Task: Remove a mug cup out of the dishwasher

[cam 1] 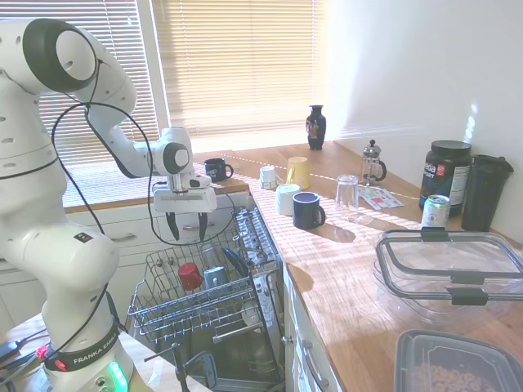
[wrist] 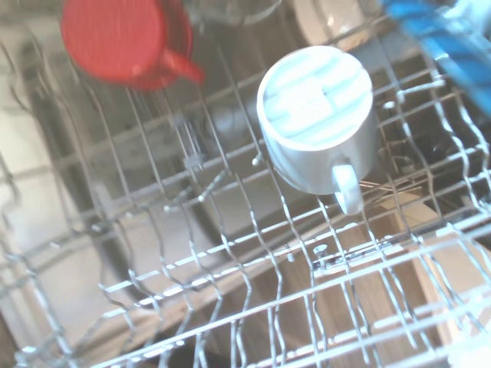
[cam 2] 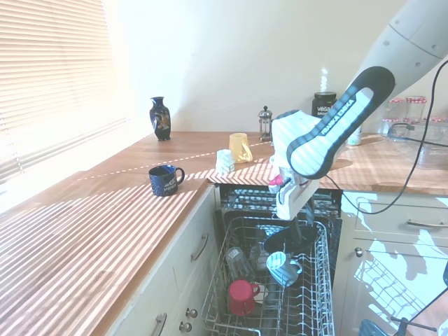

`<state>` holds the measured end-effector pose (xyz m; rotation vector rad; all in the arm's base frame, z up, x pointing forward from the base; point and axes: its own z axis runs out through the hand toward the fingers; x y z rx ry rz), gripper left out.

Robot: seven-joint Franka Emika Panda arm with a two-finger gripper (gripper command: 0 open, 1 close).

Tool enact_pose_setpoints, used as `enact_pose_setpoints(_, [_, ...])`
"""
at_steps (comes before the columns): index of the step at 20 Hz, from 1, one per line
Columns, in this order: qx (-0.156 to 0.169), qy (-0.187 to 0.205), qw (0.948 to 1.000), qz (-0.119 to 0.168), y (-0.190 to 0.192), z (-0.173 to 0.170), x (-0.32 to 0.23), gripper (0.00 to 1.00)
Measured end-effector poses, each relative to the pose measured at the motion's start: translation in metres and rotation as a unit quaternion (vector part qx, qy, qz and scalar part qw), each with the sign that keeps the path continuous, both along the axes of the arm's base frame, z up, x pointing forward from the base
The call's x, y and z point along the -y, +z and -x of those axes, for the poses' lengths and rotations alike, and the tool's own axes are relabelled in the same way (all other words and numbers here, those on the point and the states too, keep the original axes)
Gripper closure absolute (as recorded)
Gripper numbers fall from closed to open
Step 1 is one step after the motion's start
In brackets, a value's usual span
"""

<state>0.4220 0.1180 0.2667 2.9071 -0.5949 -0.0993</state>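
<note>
The dishwasher's grey wire rack (cam 1: 160, 308) is pulled out among white cabinets. In it the pale grey-blue mug cup (wrist: 314, 115) stands upside down, handle out to one side; it also shows as a pale shape (cam 1: 215, 277) and as the mug cup (cam 2: 283, 269) in the exterior views. A red cup (cam 1: 189, 275) sits beside it in the same rack. My gripper (cam 1: 187, 227) hangs open, fingers pointing down, a short way above the mug and touching nothing. From the other side the gripper (cam 2: 299, 229) is just over the mug.
On the wooden counter stand a navy mug (cam 1: 308, 210), another navy mug (cam 1: 218, 169), a yellow mug (cam 1: 297, 172), a glass (cam 1: 347, 193), a French press (cam 1: 373, 162) and a vase (cam 1: 316, 126). Upright prongs surround the cups. A blue object (wrist: 445, 38) lies in the rack.
</note>
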Motion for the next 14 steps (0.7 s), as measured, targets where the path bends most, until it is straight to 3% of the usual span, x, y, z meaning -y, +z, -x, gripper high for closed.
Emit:
enact_pose_setpoints(3, [-0.010, 0.026, 0.9996, 0.012, -0.030, -0.012, -0.007, 0.00])
enact_pose_setpoints(8, [0.002, 0.074, 0.9970, 0.023, -0.069, -0.019, -0.012, 0.00])
enact_pose_setpoints(14, [-0.010, 0.145, 0.9881, 0.052, -0.097, -0.014, -0.004, 0.00])
